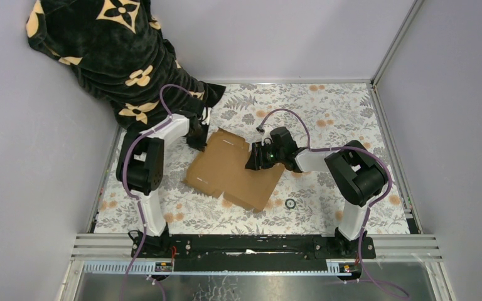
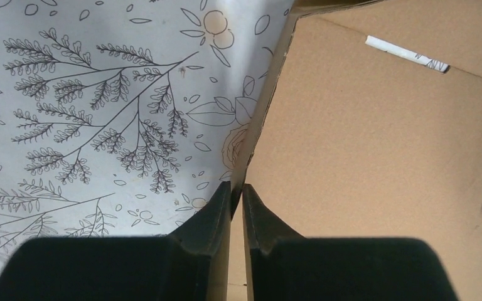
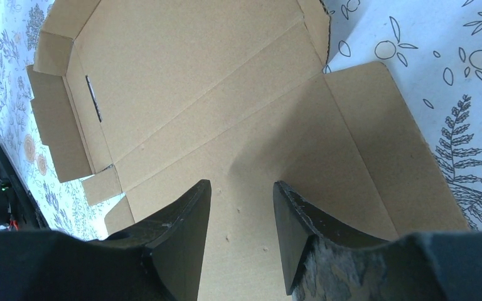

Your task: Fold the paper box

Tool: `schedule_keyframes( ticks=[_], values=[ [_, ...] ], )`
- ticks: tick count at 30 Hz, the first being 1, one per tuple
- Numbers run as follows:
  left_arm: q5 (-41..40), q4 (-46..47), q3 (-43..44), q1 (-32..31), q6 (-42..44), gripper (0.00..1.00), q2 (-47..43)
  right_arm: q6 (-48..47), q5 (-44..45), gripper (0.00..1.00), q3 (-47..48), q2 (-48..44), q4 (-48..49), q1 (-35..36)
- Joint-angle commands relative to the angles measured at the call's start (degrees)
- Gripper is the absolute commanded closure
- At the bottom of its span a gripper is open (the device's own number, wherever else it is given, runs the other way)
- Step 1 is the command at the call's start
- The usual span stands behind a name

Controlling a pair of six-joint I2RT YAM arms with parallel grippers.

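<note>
The paper box point(image 1: 226, 175) is a flat brown cardboard piece with creases and notched tabs, lying in the middle of the floral table. My left gripper point(image 1: 198, 139) is at its far left edge. In the left wrist view the gripper point(image 2: 237, 189) is shut on the box's raised edge point(image 2: 376, 163), and the cardboard rim runs between the fingertips. My right gripper point(image 1: 255, 157) hovers over the box's right part. In the right wrist view it point(image 3: 241, 188) is open and empty, with the box panel point(image 3: 226, 94) and its side flaps spread out below.
A black cloth with beige flowers point(image 1: 113, 56) hangs over the back left corner, near the left arm. A small black ring point(image 1: 290, 204) lies on the table right of the box's near corner. Grey walls and metal rails point(image 1: 389, 138) bound the table.
</note>
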Motion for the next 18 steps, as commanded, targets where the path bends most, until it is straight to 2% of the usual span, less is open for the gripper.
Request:
schedule_keyframes(
  ticks=[1,3,6,18],
  values=[
    [-4.27,-2.74,1.72,-3.27,0.01,0.86,1.56,-0.27,1.16,0.49,-1.86,3.47,-8.56,0.29],
    [-7.79,-3.56,2.21,-4.45,-0.2,0.93,1.92,-0.01,1.15,0.49,-1.79,3.35,-8.46,0.26],
    [-13.76,-4.48,3.08,-5.84,-0.56,0.99,1.39,0.32,0.94,0.48,-1.33,2.94,-8.67,0.29],
    [-34.38,-10.92,12.61,-10.5,1.29,1.0,-4.15,0.34,0.86,0.45,1.92,-6.72,-14.09,0.11]
  ],
)
